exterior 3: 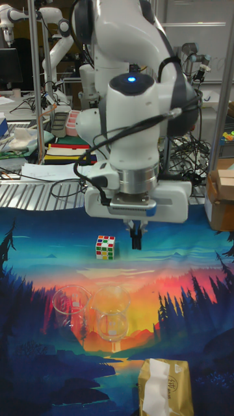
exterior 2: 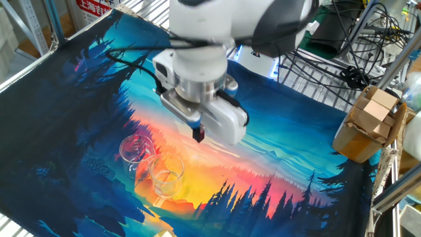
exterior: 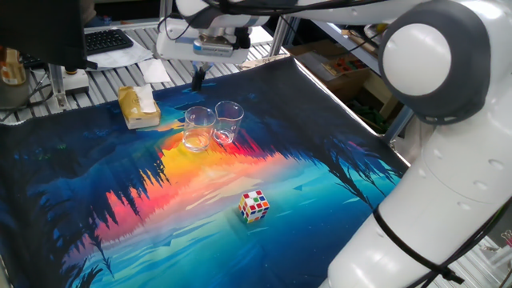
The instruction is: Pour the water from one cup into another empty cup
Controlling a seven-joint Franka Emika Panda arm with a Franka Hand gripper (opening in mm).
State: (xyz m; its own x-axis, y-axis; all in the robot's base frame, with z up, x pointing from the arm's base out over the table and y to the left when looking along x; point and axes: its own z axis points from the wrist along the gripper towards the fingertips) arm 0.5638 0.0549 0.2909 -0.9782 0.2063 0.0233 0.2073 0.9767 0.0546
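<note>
Two clear cups stand upright side by side, touching or nearly so, on the orange part of the printed cloth (exterior: 120, 200) that covers the surface. The water is barely visible; a faint pale pool seems to sit at the bottom of one cup (exterior: 198, 129), the one nearer the tissue pack (exterior: 138, 107), while the other cup (exterior: 229, 122) looks empty, though clear glass makes this hard to confirm. In the other fixed view the two cups appear at (exterior 2: 166, 176) and (exterior 2: 135, 151), and in the tall view at (exterior 3: 111, 314) and (exterior 3: 71, 303). The jaws (exterior 2: 198, 135) hang above the cloth, pointing down, well clear of both cups and holding nothing; the dark fingertips sit so close together that they read as pressed together, with no gap visible between them in any view. In the tall view the jaws (exterior 3: 136, 240) hover behind the cups, to the right of a colour cube (exterior 3: 105, 247) that lies on the blue part of the cloth. In one fixed view the jaws (exterior: 198, 78) are above the far edge of the cloth, near the tissue pack, and the cube (exterior: 254, 205) sits well apart from the cups, toward the arm's white base (exterior: 432, 176)
</note>
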